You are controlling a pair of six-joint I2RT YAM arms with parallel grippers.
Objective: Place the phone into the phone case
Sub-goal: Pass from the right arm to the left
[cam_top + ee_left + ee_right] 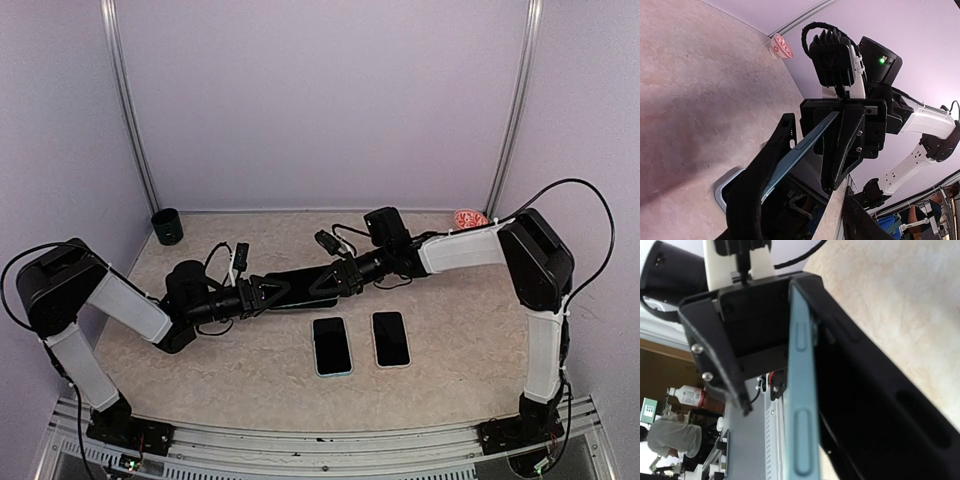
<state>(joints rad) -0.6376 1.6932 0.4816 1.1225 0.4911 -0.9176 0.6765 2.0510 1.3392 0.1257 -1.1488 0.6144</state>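
Lilac walls all round, a pale speckled bench (450, 330) below, and both arms meet over its middle. Between them hangs the teal-edged slab (305, 288), clear of the bench and on edge in both wrist views, with moulded side buttons showing. From here we cannot call whether it is the bare phone or the case.

The right gripper (335, 280) is pressed together on one end of it, pinching across the thin faces. The left gripper (268, 293) sits at the other end with its jaws part-spread and one finger (752, 200) lying along the slab. We cannot tell whether it has bitten yet.

Two more flat pieces lie face-up on the bench nearer the bases, a blue-rimmed one (331, 345) and a white-rimmed one (391, 339), just beside each other.

We judge the slab to be stiff and light, with smooth faces likely to slip under hard fingers. If it is a case, the rim will flex. The best hold looks to be across the flat faces near an end, clear of the buttons, leaving the long edges free.
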